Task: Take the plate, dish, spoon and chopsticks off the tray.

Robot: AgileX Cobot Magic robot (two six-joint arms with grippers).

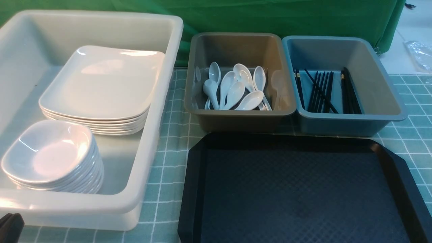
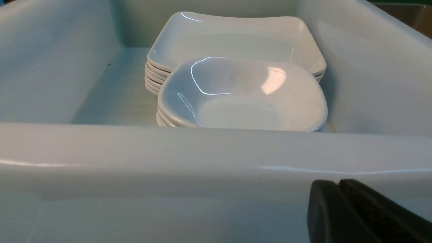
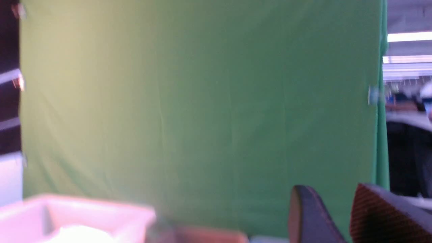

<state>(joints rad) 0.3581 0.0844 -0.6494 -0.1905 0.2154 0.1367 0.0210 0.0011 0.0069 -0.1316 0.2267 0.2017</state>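
The black tray (image 1: 388, 162) lies at the front right, its textured floor bare. Large white plates (image 1: 101, 84) (image 2: 236, 37) sit stacked in the white tub (image 1: 148, 168). In front of them stands a stack of small white dishes (image 1: 47, 152) (image 2: 243, 94). Several white spoons (image 1: 236, 89) lie in the grey tub (image 1: 236, 118). Black chopsticks (image 1: 320, 91) lie in the blue tub (image 1: 351, 121). My left gripper (image 1: 10, 226) (image 2: 337, 183) is shut and empty, just outside the white tub's near wall. My right gripper (image 3: 330, 188) is open with nothing between its fingers, facing the green curtain.
The white tub takes up the left of the table; the grey and blue tubs stand side by side behind the tray. A green checked cloth (image 1: 168, 141) covers the table. A green curtain (image 1: 270, 17) hangs behind.
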